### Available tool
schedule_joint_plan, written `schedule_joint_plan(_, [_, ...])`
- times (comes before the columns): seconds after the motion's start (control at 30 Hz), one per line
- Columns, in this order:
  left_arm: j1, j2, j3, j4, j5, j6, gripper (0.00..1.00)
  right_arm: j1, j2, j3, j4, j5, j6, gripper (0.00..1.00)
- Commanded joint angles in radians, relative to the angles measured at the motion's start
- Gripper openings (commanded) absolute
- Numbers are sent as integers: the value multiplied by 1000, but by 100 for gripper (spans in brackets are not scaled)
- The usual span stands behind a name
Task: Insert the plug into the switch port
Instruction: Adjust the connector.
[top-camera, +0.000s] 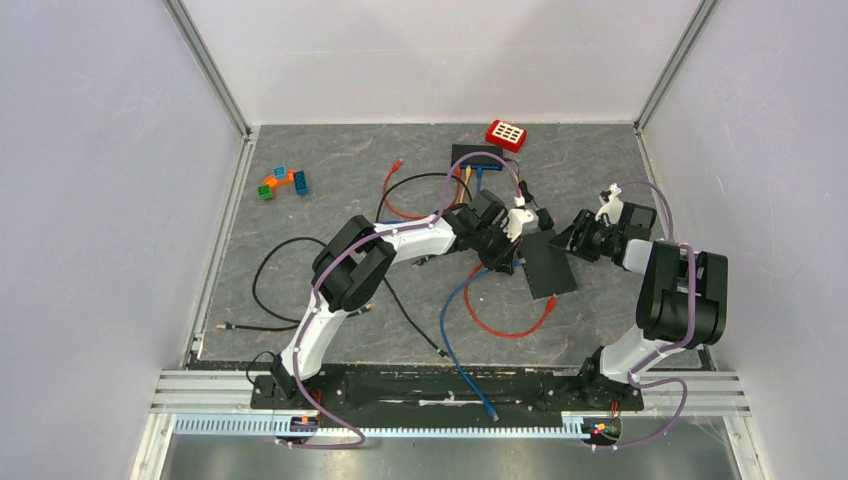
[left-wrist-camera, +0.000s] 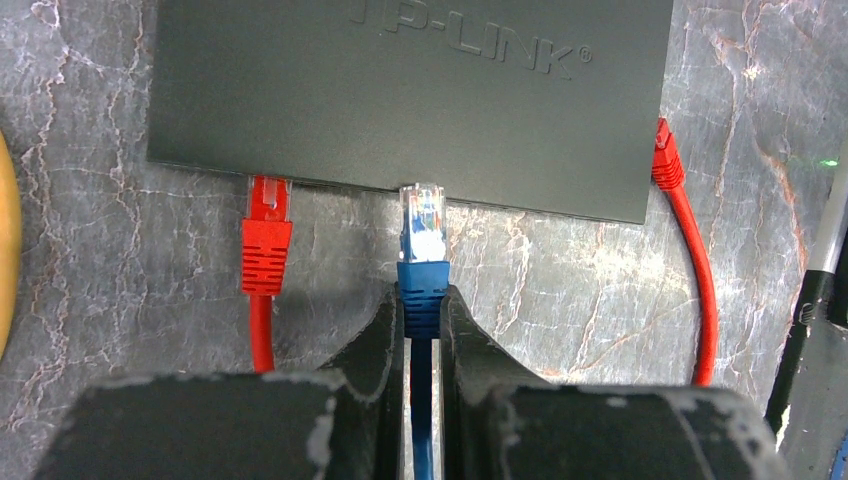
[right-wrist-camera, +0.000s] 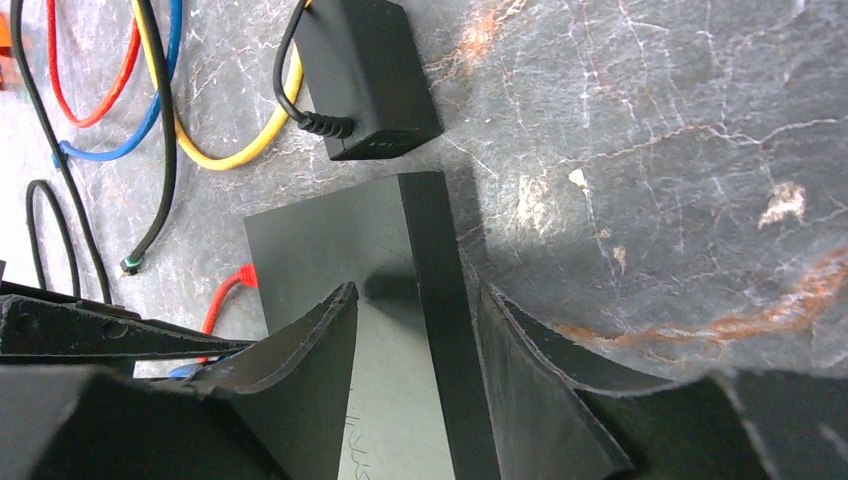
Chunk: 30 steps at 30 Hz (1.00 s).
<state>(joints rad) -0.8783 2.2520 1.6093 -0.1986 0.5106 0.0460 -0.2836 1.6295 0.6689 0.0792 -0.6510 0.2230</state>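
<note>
Left gripper (left-wrist-camera: 422, 312) clamped on the boot of the blue plug (left-wrist-camera: 422, 240). Plug sticks out at 12 o'clock from the fingers, clear tip at front edge of switch (left-wrist-camera: 410, 90). Red plug (left-wrist-camera: 266, 235) at its 9 o'clock. Right gripper (right-wrist-camera: 415, 300) straddles switch corner, can't tell if it grips.

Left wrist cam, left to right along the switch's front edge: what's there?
Yellow object at the frame edge → red plug → blue plug, pinched in the left hand → second red plug, at the right side of the switch.
</note>
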Motion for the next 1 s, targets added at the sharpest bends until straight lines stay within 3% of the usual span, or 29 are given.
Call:
schedule_joint_plan(0.0, [1,-28,-49,-78,-66,-24,6,-5,35,14,-55,1,-67,50])
schedule_joint_plan(0.37, [2,-57,-58,-105,-124,22,20,-8,12,38,-76,24,-77,51])
schedule_joint_plan(0.5, [1,-102,-74,-98,-97,37,9,-9,-52,35,-114,30,-81,52])
schedule_joint_plan(0.8, [7,-187,-63,-97,-20,30,11,34,-244,-58,38,-164,81,59])
schedule_joint_plan(0.97, [8,-229,-58,-82,35,12,11,110,-248,-111,140,-244,159,65])
